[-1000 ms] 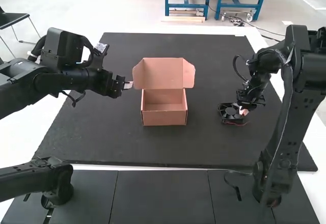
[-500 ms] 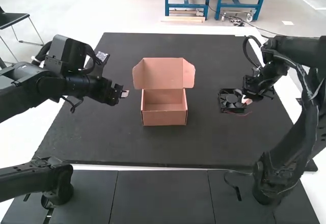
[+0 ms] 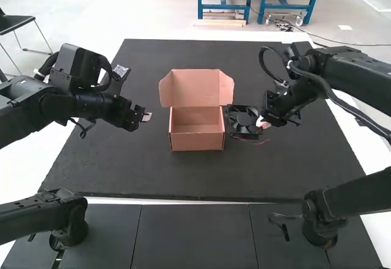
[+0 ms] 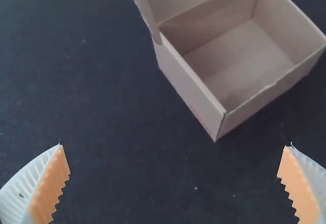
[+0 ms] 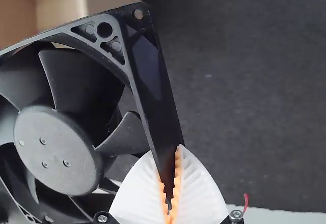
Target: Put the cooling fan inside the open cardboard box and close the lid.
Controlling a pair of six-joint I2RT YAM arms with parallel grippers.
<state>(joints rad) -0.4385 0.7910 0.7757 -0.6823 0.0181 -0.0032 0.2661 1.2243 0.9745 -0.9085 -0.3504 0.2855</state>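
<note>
The open cardboard box [image 3: 197,125] sits mid-mat with its lid flap [image 3: 196,88] standing up at the back; its empty inside [image 4: 239,63] faces the left wrist camera. The black cooling fan [image 3: 242,121] hangs just right of the box, tilted, with my right gripper [image 3: 263,123] shut on its frame edge. Up close the fan frame [image 5: 153,94] is pinched between white ribbed fingers [image 5: 196,180], my right gripper [image 5: 170,193]. My left gripper [image 3: 145,115] hovers left of the box, open, orange pads [image 4: 51,180] wide apart with nothing between them.
A black mat [image 3: 122,153] covers the table, with white table edge [image 3: 24,153] at both sides. A thin red fan wire [image 3: 263,140] trails below the fan.
My right arm has lifted the fan off the mat at the right and carried it leftward to the box's right wall. The left gripper drew slightly back to the left.
</note>
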